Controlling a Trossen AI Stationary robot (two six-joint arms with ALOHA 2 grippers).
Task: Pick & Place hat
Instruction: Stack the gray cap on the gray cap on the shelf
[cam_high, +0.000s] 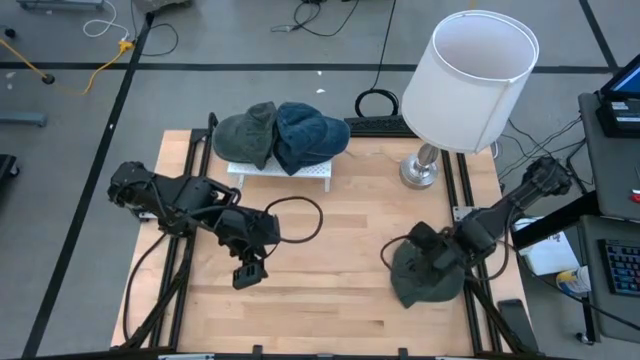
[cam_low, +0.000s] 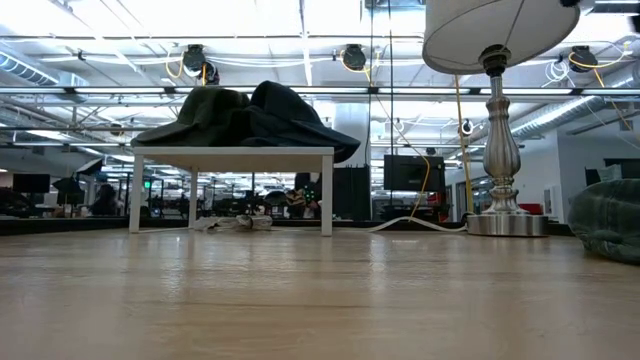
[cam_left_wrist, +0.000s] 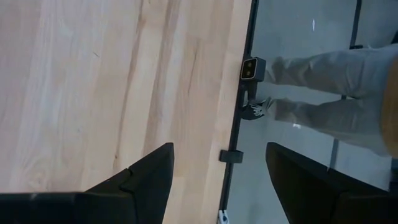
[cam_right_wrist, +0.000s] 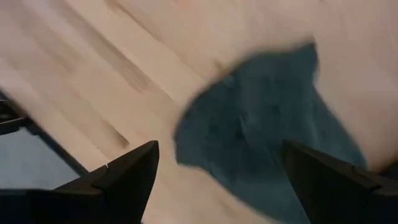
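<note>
A dark green hat (cam_high: 425, 283) lies flat on the table near its right near corner; it also shows at the low view's right edge (cam_low: 610, 220). My right gripper (cam_high: 432, 258) hangs over the hat (cam_right_wrist: 267, 137), pointing down, open (cam_right_wrist: 222, 146), with a finger on either side above it. Two more hats, one green (cam_high: 245, 135) and one blue (cam_high: 312, 135), rest on a small white rack (cam_high: 280, 172) at the far middle. My left gripper (cam_high: 248, 272) hangs open (cam_left_wrist: 219, 149) over bare wood at the near left of centre.
A lamp with a white shade (cam_high: 472, 80) stands on its metal base (cam_high: 420, 172) at the far right. A black cable (cam_high: 300, 215) loops by the left arm. A person's legs (cam_left_wrist: 323, 87) show beyond the table edge in the left wrist view.
</note>
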